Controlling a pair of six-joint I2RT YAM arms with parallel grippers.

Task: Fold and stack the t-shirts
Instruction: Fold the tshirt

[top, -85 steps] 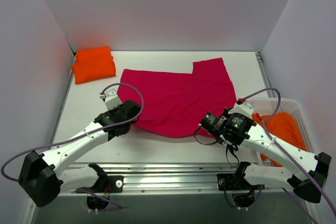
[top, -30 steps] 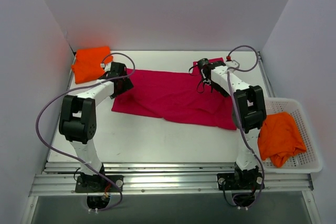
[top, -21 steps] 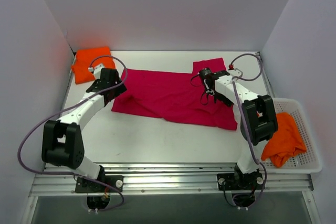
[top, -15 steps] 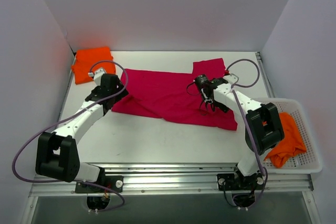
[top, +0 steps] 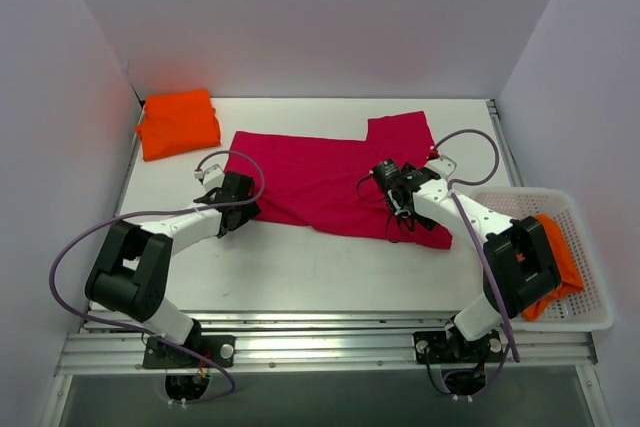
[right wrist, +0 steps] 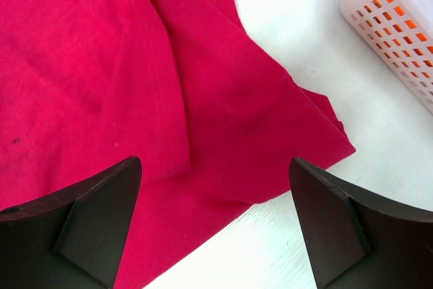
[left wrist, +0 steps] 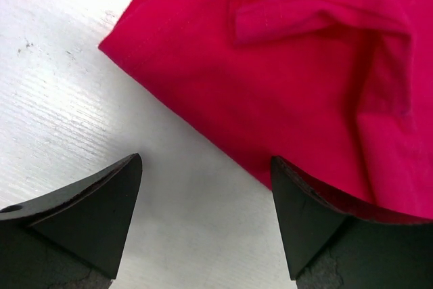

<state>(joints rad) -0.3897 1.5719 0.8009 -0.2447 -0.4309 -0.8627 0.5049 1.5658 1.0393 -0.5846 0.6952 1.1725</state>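
Three t-shirts are counted: one crimson shirt (top: 320,177) is spread, softly wrinkled, at the centre of the white table (top: 300,267); one orange shirt (top: 178,122) is folded into a rough square at 10 o'clock; a second orange shirt (top: 562,252) is crumpled in the single white plastic mesh basket (top: 590,319) at 4 o'clock. Two grippers are seen — the left gripper (left wrist: 206,167) is spread wide over the crimson cloth's 8 o'clock edge, the right gripper (right wrist: 216,167) spread wide over its stitched 4 o'clock corner — and nothing is gripped by either.
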